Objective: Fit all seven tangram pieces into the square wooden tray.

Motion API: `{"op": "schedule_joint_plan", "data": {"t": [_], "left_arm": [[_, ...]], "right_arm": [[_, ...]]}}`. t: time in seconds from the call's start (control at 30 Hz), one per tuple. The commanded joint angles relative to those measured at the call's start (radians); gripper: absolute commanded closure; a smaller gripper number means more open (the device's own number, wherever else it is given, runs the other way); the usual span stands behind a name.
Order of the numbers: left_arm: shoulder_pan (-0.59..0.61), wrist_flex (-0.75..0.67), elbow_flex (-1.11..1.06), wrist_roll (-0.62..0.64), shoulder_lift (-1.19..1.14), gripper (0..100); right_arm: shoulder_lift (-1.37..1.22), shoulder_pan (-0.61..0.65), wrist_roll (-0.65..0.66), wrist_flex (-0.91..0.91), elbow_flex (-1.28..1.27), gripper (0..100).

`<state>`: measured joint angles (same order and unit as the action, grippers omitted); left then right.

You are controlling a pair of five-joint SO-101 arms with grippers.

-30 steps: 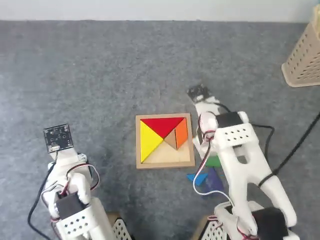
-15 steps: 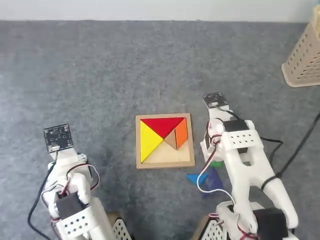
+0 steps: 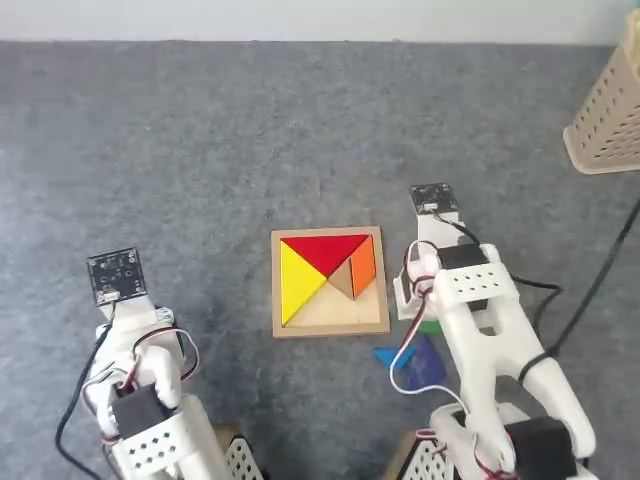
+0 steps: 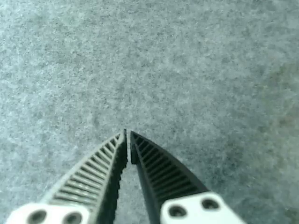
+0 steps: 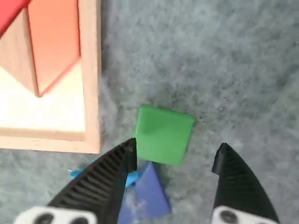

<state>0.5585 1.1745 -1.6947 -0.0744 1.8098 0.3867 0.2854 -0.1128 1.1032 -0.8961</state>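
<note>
The square wooden tray (image 3: 380, 323) lies mid-table holding a red triangle (image 3: 326, 252), a yellow triangle (image 3: 297, 283), an orange piece (image 3: 364, 267) and a small brown triangle (image 3: 343, 283). Its rim (image 5: 91, 84) and orange piece (image 5: 52, 44) show in the right wrist view. A green square (image 5: 163, 135) lies on the carpet beside the tray, with a purple-blue triangle (image 5: 145, 196) and a light blue piece (image 5: 77, 174) near it. My right gripper (image 5: 176, 151) hovers open over the green square. My left gripper (image 4: 128, 136) is shut over bare carpet at the lower left.
Grey carpet covers the table. A perforated beige basket (image 3: 610, 110) stands at the far right edge. The blue pieces (image 3: 410, 362) lie close to the right arm's base. Open carpet stretches behind and left of the tray.
The right arm swung from the tray's right edge outward, so its gripper now hangs over the green square. The left arm stayed still.
</note>
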Motion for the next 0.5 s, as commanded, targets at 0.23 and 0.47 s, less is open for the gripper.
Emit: {"op": "schedule_joint_plan", "data": {"t": [0.23,0.47], "left_arm": [[-0.003,0.006,0.008,0.015,0.008,99],[-0.003,0.006,0.008,0.015,0.008,99]], "right_arm": [[0.035,0.045,-0.034,-0.114,-0.044,73.4],[0.035,0.025,-0.031,-0.177,-0.107,73.4]]}}
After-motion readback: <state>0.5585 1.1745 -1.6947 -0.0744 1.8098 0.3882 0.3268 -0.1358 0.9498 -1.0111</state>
